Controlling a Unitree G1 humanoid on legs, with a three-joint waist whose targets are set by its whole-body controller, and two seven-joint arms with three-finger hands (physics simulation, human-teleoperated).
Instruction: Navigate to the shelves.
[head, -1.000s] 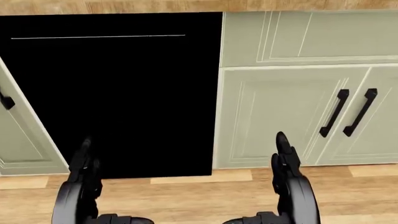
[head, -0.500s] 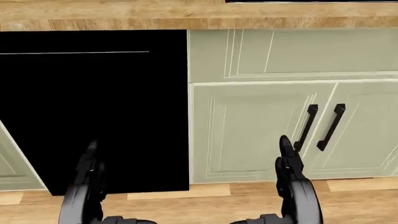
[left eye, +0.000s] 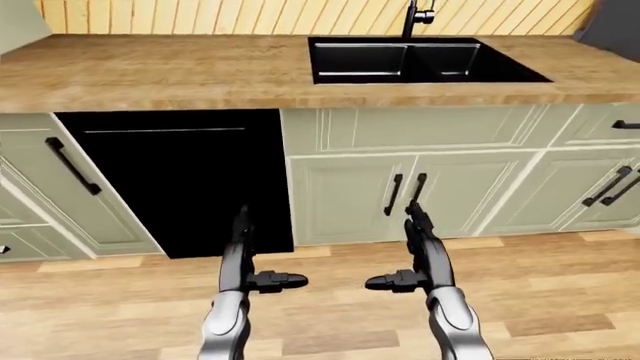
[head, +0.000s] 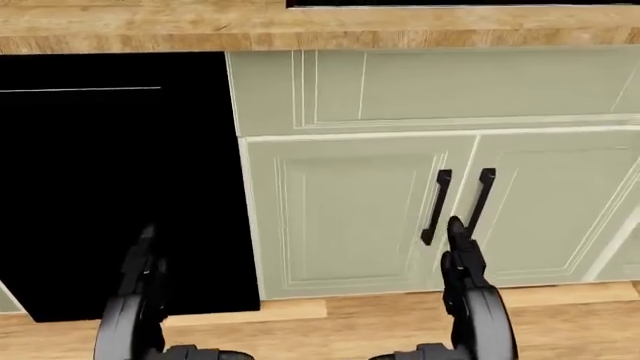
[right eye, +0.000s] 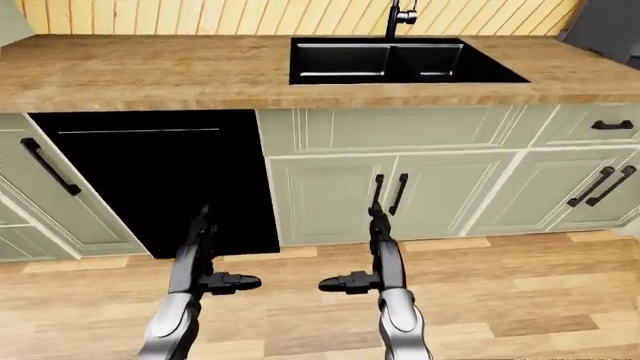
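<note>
Two hands hang low before the robot, the left hand (left eye: 245, 259) and the right hand (left eye: 420, 259), each with its fingers (left eye: 285, 281) spread loose and grasping nothing; the thumbs point inward at each other over the wood floor (left eye: 560, 292). Beyond them, in the head view, the black panel (head: 110, 187) now sits further left than half a second ago, and the paired door handles (head: 460, 202) have slid leftward toward the middle. Since the hands keep their place while everything else shifts together, the camera is moving: the robot is turning or stepping to its right along the cabinets (left eye: 340, 191). Above, the eye views show the wooden tabletop (left eye: 150, 71) with a black sink (left eye: 420, 60) and tap (left eye: 415, 15). No shelves show in any view, so they lie somewhere out of sight, and the walk is, I judge, not nearly done.
</note>
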